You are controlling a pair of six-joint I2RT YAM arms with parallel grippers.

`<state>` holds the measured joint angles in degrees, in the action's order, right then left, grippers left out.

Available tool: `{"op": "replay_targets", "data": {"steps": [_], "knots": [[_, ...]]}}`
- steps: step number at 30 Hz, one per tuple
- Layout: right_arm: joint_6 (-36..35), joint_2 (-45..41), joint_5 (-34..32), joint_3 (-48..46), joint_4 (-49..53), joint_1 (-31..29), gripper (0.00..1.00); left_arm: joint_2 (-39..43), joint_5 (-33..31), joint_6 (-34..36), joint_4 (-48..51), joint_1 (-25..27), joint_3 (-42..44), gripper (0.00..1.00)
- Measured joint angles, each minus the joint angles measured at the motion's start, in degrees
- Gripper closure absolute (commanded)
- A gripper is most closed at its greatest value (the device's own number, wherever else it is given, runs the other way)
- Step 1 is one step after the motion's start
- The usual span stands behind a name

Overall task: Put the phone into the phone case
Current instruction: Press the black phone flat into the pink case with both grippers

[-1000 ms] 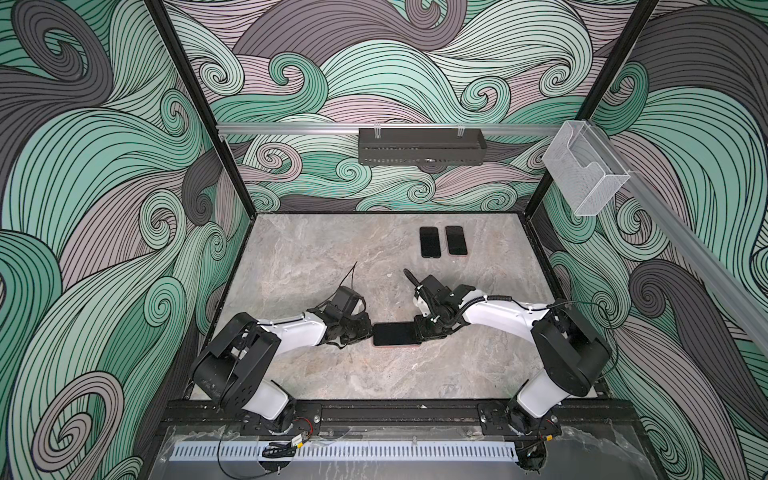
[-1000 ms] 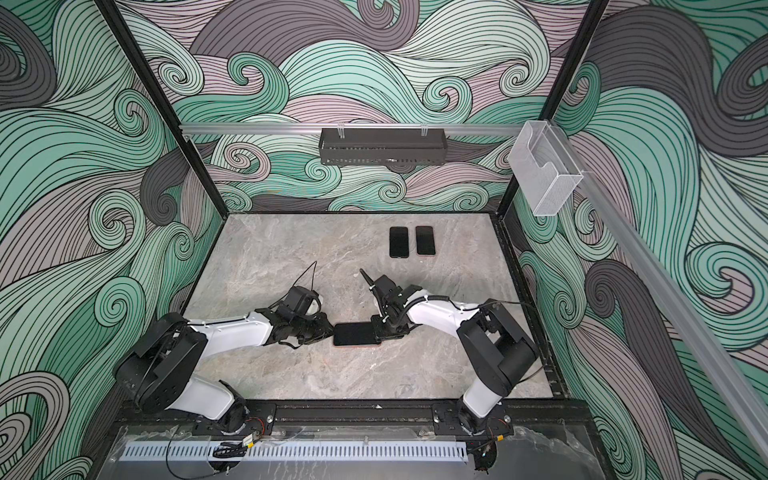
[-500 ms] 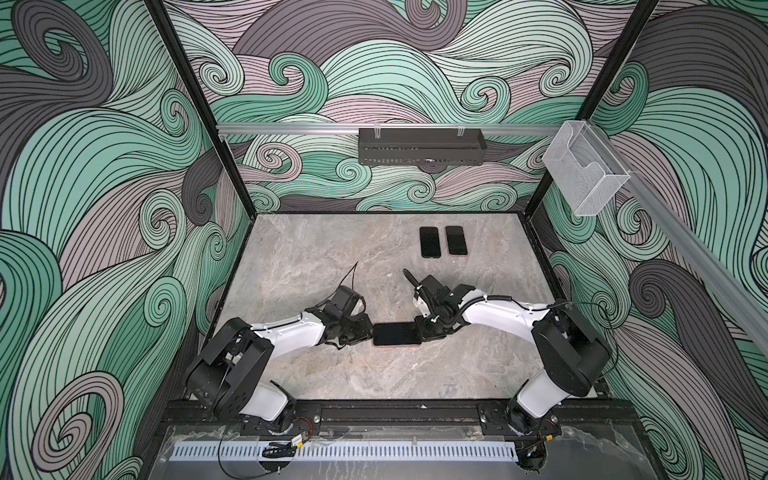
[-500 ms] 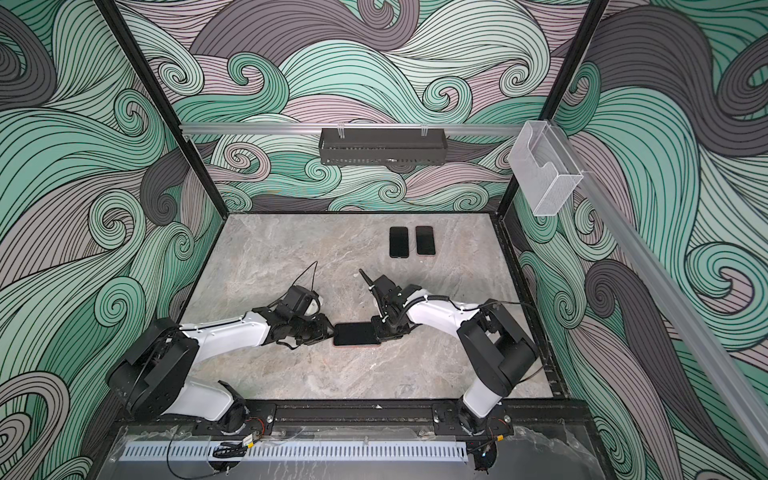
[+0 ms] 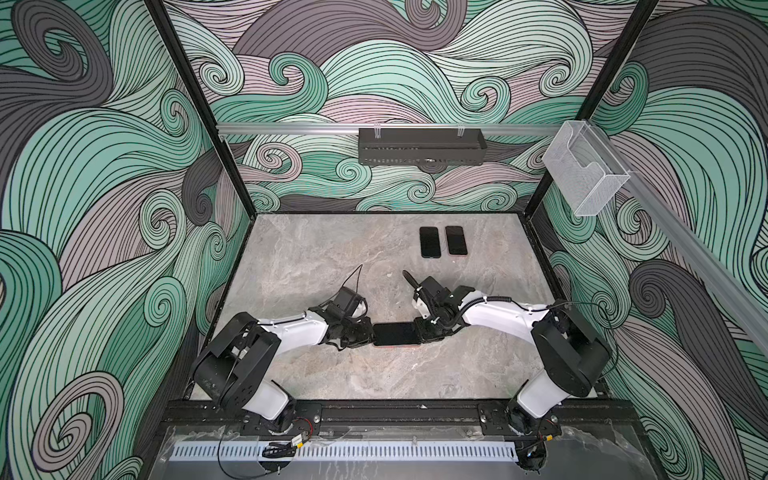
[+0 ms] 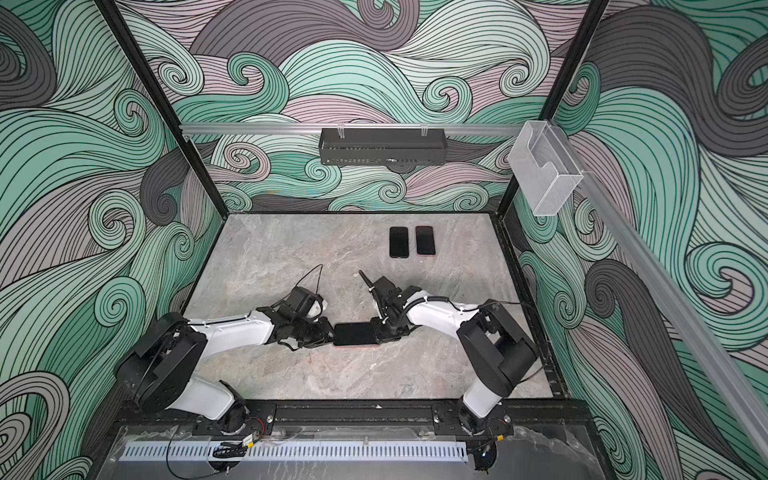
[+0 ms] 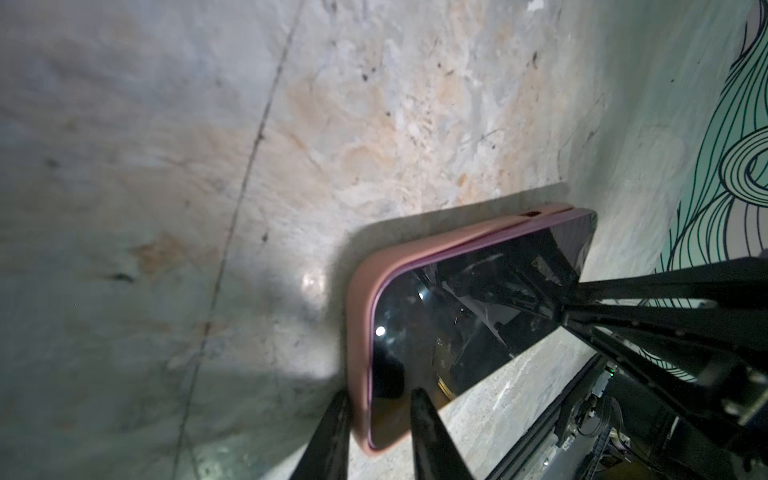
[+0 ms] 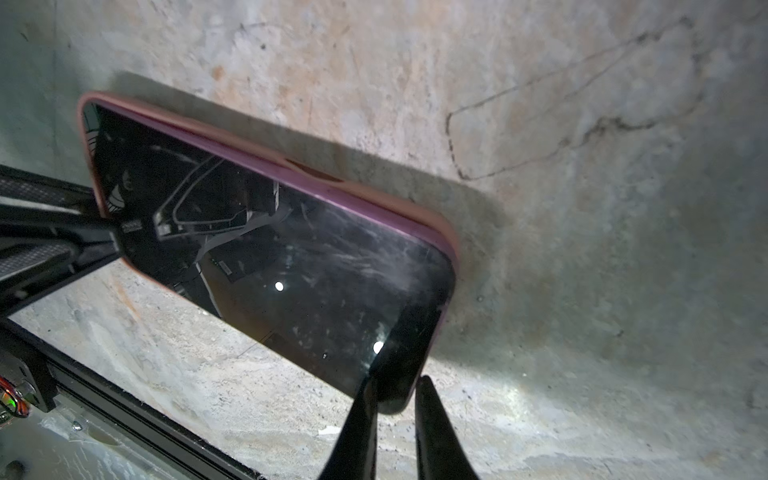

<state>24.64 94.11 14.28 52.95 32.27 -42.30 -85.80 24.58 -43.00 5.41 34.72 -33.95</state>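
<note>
You have the phone (image 5: 395, 333) lying screen-up on the table (image 5: 316, 257), straight between the two grippers and already sunk into the pink case (image 7: 360, 291). The left gripper (image 7: 379, 395) sits at one short end. Its jaws stand a little apart, one finger outside the rim and the other over the glass. I cannot tell whether they squeeze, but it looks meant to stop the case sliding away. The right gripper (image 8: 394, 380) is at the opposite end, jaws drawn close with the case's corner filling the gap, which reads as a pinch. Along one long side a purple band of the phone's edge shows above the pink lip, so I judge that side not fully seated. That is likely why you hold both ends: one braces while the other presses the last corner home. Two spare phones (image 5: 430, 242) lie well beyond both grippers, out of play.
</note>
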Motion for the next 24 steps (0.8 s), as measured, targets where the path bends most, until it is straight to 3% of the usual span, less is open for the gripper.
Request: {"op": "replay_targets", "data": {"steps": [24], "knots": [[1.11, 3.48, -0.31, 3.32, 3.32, -0.68, 0.85, -0.74, -0.11, -0.13, 1.40, -0.02, -0.74, 0.83]]}}
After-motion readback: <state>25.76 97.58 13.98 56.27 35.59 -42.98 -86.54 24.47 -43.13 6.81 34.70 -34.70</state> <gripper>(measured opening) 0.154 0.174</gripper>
